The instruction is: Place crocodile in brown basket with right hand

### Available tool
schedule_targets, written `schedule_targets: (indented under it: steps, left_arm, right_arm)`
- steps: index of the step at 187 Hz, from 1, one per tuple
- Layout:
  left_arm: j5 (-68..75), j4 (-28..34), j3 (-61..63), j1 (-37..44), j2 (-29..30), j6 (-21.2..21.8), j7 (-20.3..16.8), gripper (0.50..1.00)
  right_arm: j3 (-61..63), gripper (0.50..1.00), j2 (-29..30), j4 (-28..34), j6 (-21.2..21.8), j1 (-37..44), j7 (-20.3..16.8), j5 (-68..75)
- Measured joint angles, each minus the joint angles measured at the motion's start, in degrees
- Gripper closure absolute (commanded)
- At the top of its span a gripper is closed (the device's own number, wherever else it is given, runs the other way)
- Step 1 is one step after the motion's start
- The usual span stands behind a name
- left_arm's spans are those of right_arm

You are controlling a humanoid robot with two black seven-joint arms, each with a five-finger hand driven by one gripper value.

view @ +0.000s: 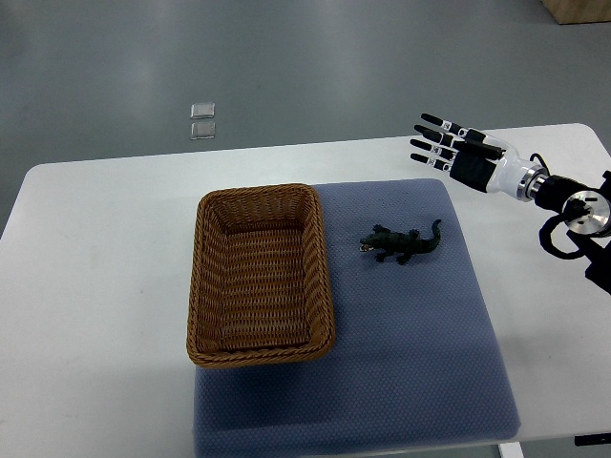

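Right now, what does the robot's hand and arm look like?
The right hand has thin black fingers with white patches and a black back. Behind it come a white wrist, a silver ring, then a black arm with a round silver joint and looping black cable.

Right hand (456,153): slim black fingers (430,144) banded with white plates at the joints, black tips. Back of hand black, small white patches near the knuckles. Behind it a glossy white wrist shell (503,174), rounded, ending in a thin silver ring (524,182). Then a short black forearm section (550,189) with a thin dark cable (537,158) arcing over it. Further back a round silver disc (580,212) set in black housing, darker centre. Below that, black cable loops (557,243) and a boxy black block (601,270) cut off by the picture edge. Print too small to tell.
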Motion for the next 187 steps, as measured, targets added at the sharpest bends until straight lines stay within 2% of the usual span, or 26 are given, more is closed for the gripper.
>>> schedule_targets:
  steps: [152, 187]
  left_arm:
    - [0.0, 0.62, -0.19, 0.0, 0.0, 0.0, 0.09, 0.5]
    - [0.0, 0.6, -0.15, 0.0, 0.0, 0.0, 0.09, 0.5]
  right_arm:
    - [-0.2, 0.57, -0.04, 0.01, 0.0, 1.24, 0.66, -12.92]
    - [-0.22, 0.57, -1.22, -0.12, 0.0, 2.34, 3.4, -17.08]
